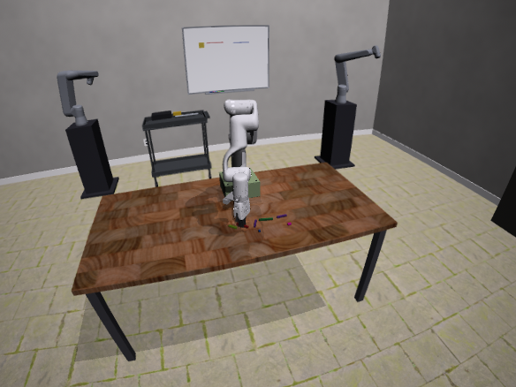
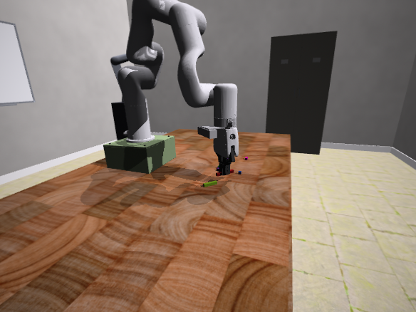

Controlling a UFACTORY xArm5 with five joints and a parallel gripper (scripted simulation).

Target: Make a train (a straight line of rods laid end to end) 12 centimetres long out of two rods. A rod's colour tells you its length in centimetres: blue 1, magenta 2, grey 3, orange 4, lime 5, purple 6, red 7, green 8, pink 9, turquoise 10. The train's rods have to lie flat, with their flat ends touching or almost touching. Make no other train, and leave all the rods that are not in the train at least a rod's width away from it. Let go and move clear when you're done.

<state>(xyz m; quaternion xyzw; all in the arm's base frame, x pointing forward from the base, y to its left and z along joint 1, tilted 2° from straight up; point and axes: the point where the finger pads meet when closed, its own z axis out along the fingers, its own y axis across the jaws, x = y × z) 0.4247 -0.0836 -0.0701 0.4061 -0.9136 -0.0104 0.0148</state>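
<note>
Claw point(image 2: 224, 172) grips red rod point(image 2: 231, 171) flat, axis crosswise to fingers
</note>
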